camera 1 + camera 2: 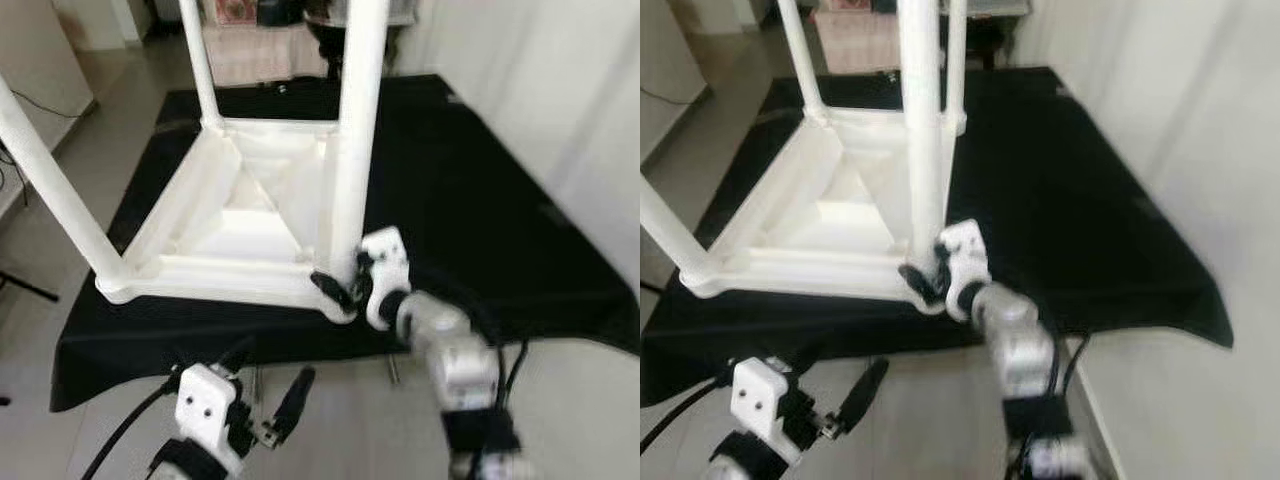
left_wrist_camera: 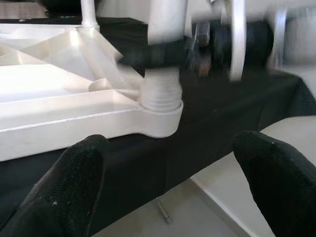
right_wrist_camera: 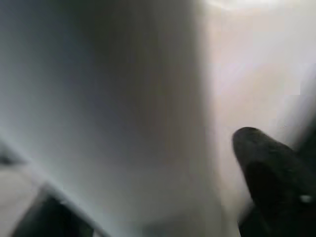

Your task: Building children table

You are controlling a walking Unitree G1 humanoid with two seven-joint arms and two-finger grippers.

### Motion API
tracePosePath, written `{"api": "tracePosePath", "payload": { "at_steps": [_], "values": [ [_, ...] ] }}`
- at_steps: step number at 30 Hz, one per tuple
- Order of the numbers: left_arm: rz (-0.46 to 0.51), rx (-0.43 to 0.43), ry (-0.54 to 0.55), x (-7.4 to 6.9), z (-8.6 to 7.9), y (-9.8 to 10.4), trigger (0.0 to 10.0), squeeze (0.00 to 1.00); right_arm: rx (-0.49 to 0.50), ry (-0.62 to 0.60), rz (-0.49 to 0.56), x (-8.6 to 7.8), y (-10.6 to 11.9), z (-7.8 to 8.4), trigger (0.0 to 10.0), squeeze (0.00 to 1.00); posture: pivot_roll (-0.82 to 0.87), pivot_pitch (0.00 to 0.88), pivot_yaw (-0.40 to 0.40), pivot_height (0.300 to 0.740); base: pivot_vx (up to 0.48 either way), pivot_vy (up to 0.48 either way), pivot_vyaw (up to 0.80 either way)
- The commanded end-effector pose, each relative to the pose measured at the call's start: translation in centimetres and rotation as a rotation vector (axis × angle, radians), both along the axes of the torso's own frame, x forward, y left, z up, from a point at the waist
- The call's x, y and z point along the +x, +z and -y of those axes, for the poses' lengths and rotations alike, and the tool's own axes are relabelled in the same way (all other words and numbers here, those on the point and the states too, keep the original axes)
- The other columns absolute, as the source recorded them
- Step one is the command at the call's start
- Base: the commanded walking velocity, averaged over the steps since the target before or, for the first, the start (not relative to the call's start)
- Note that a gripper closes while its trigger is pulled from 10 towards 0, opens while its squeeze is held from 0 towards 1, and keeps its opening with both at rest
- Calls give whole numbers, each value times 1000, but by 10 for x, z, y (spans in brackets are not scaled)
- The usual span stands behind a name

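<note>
Item: white plastic children's table, upside down, centre-left of the head views. Its square top lies flat on a black cloth spread over a low surface; the ribbed underside faces up. The legs rise as long white tubes, their long axes near vertical and leaning outward toward the top edge of the frame.

Near-corner leg: stands in the corner socket nearest the camera, at centre frame, long axis vertical, upper end cut by the top edge. Threaded base visible in the left wrist view.

Far leg: upper centre-left, set in the far corner.

Left leg: left edge, slanting up and outward.

Right pincer: at the foot of the near-corner leg, just above the socket, black fingers open at the tube. Right wrist view is blurred, with pale tube and one dark fingertip.

Left pincer: lower centre-left, below the cloth's front edge, over pale floor, fingers spread apart and holding nothing.
</note>
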State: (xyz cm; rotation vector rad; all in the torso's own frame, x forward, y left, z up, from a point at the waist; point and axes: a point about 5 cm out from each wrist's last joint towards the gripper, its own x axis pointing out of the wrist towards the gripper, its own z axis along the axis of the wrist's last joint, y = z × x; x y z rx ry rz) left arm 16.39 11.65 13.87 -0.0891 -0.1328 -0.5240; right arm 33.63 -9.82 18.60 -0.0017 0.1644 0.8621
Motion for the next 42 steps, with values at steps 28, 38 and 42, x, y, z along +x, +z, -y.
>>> {"api": "tracePosePath", "payload": {
  "at_steps": [28,38,42],
  "values": [
    [-21,-6,-7,-6,4,-4,10000,0,-1,653,201,22,52,-2,0,0,44,141,4,740,0,0,0],
    [-13,-10,-2,-2,3,-4,10000,0,37,170,216,27,34,10,0,0,15,141,4,740,0,0,0],
    [-11,-11,1,-1,1,-3,10000,0,-25,-317,205,22,9,17,0,0,-13,144,9,740,0,0,0]
  ]
}}
